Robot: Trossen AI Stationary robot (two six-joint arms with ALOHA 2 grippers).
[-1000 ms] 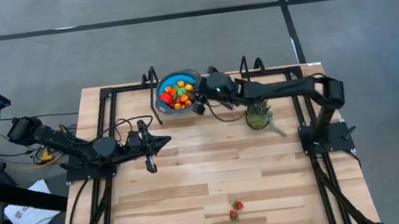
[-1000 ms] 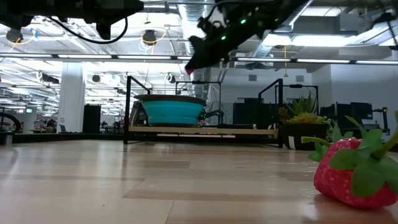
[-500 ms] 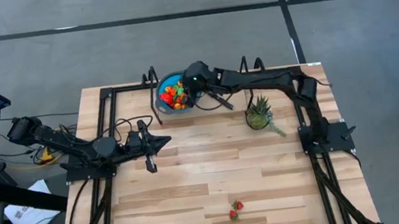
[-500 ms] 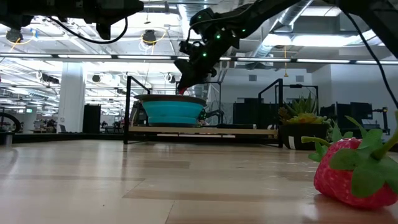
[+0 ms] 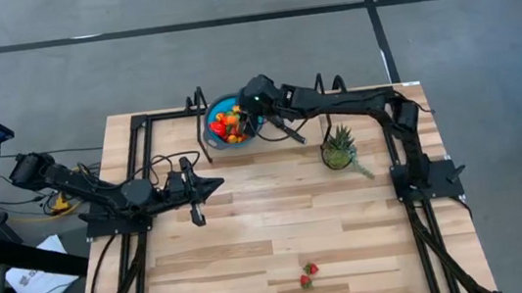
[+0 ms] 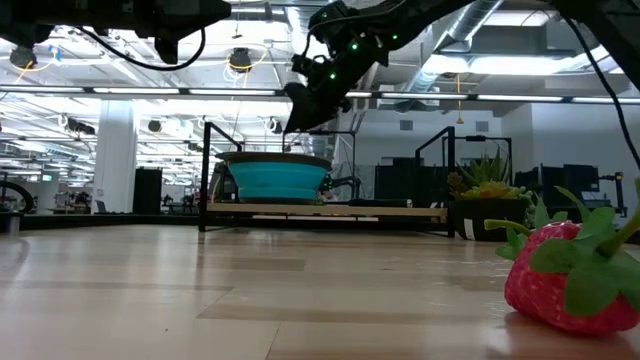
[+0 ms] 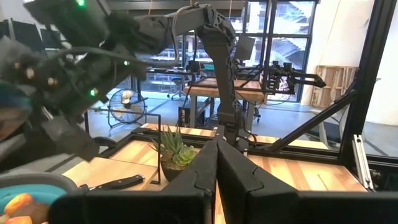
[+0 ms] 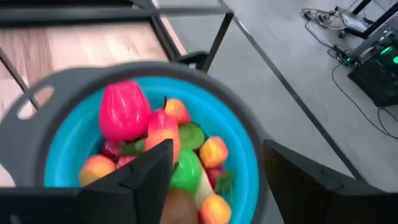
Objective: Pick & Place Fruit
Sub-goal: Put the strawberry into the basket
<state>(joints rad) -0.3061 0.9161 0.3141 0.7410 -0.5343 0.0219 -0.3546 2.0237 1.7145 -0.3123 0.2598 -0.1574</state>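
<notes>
1. While most of the toy fruit already fills the blue bowl [image 5: 221, 112] at the table's far edge, the job looks largely done but not finished: two strawberries [image 5: 308, 275] lie well apart from the bowl, near the opposite edge of the table [image 5: 279, 213].
2. Hovering directly over the bowl, the right gripper [image 8: 211, 165] has its fingers spread wide and nothing between them, judging by its wrist view.
3. Heaped inside the bowl are a large pink-red fruit [image 8: 124, 112], a green piece [image 8: 186, 169], and several orange and peach-coloured pieces [image 8: 213, 151].
4. Parked well short of the bowl, toward the table's left side, the left gripper [image 5: 194, 187] has its fingers pressed together on nothing.
5. Well to the right of the bowl, in front of the right arm, stands a spiky potted plant [image 5: 339, 146], not part of the sort.
</notes>
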